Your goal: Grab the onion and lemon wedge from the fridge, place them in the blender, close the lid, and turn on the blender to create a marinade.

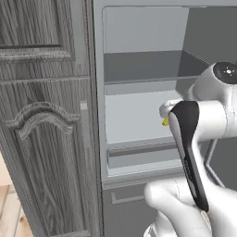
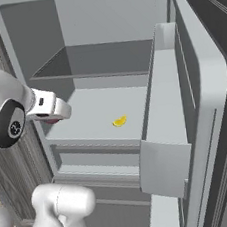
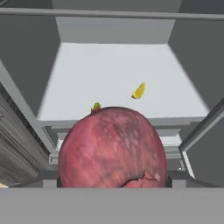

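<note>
The reddish-maroon onion (image 3: pixel 113 148) sits very close to the hand camera, in front of the fridge shelf's front edge and off the shelf. My gripper (image 2: pixel 49 118) is shut on it, and a sliver of the onion (image 2: pixel 49 121) shows under the hand. The onion hides the fingertips. The tiny yellow lemon wedge (image 2: pixel 119 121) lies on the pale middle shelf (image 2: pixel 95 110) of the open fridge (image 1: pixel 139 115), right of the hand; it also shows as the lemon wedge (image 3: pixel 138 91) and, past my arm, the lemon wedge (image 1: pixel 165 121). The blender and the lid are out of view.
The fridge door (image 2: pixel 207 99) stands open on the right, its bins (image 2: pixel 163 129) jutting beside the shelf. A drawer (image 1: pixel 139 156) sits under the shelf and a darker shelf (image 1: pixel 143 67) above it. A dark carved wood cabinet (image 1: pixel 46 139) borders the fridge on the left.
</note>
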